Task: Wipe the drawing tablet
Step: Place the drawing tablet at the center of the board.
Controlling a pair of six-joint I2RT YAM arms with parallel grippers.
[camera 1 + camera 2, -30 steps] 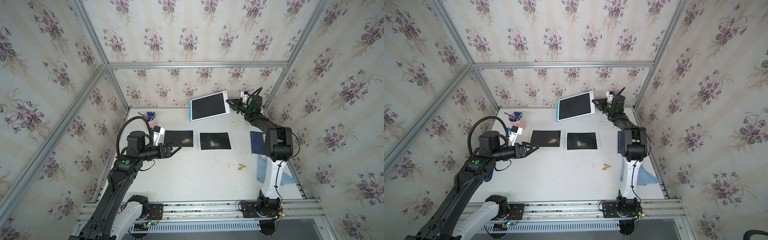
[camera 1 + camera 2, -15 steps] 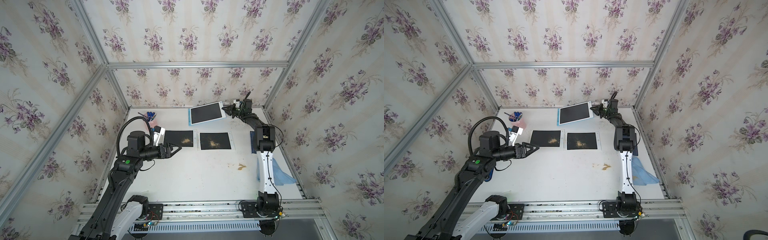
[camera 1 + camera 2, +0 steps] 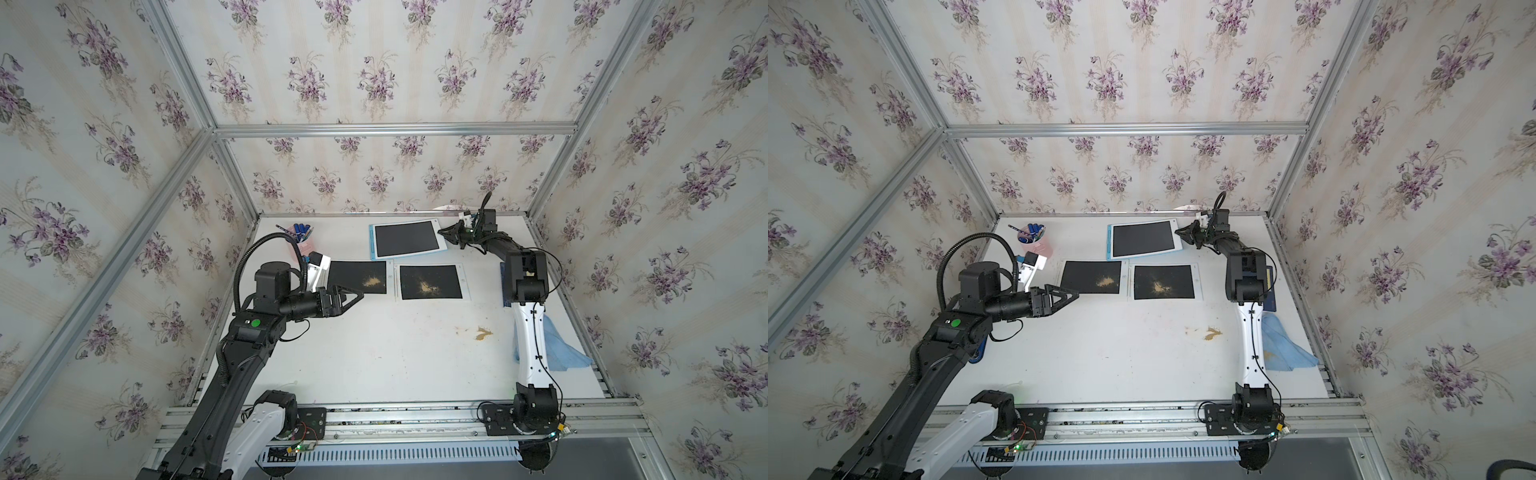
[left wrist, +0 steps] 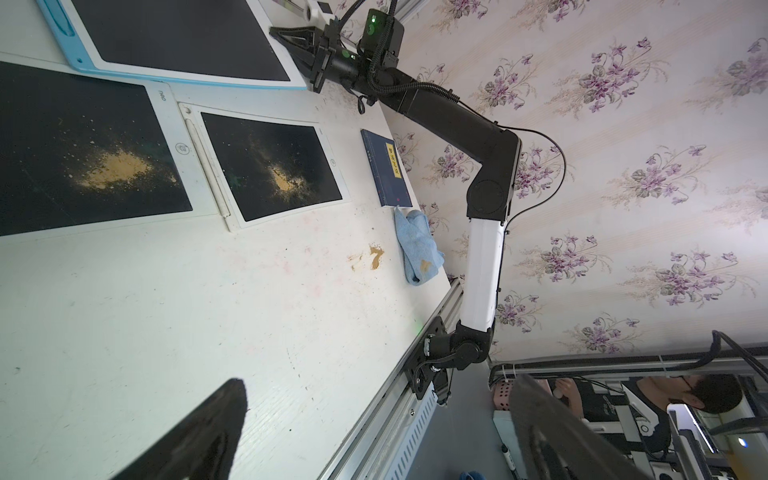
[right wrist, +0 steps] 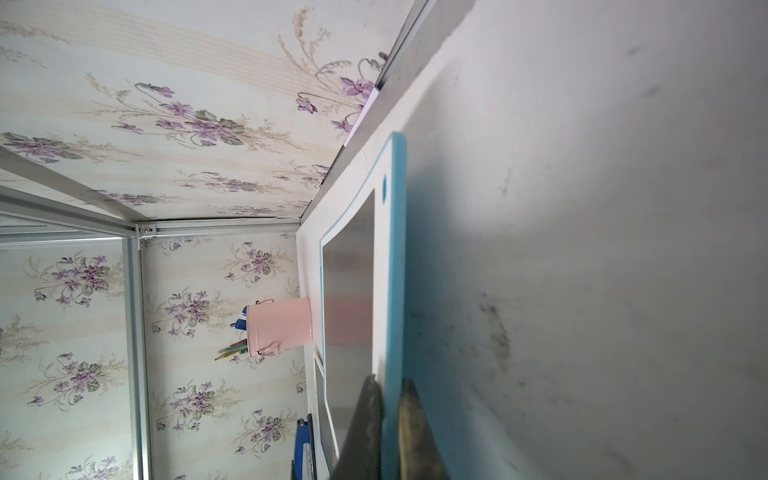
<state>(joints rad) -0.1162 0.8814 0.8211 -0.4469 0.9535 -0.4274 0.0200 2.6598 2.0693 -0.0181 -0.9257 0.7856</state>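
Note:
A blue-edged drawing tablet point(image 3: 407, 244) point(image 3: 1143, 239) with a clean dark screen sits low on the back of the table. My right gripper point(image 3: 446, 233) point(image 5: 388, 380) is shut on its right edge point(image 5: 397, 249). Two white drawing tablets lie side by side in the middle, each with yellow-brown powder on its dark screen: the left one point(image 3: 357, 277) point(image 4: 83, 153) and the right one point(image 3: 430, 282) point(image 4: 270, 166). My left gripper point(image 3: 359, 295) point(image 4: 380, 380) hovers open and empty at the left tablet's near corner.
A blue cloth point(image 3: 561, 345) point(image 4: 417, 245) is bunched at the table's right edge, beside a dark blue book point(image 3: 1271, 291) point(image 4: 386, 166). A pink pen cup point(image 3: 1036, 243) point(image 5: 280, 324) stands at the back left. A small powder spill point(image 3: 482, 332) marks the white table.
The right gripper has brought the blue-edged tablet down from a raised tilt to low on the back of the table. The left arm has not moved.

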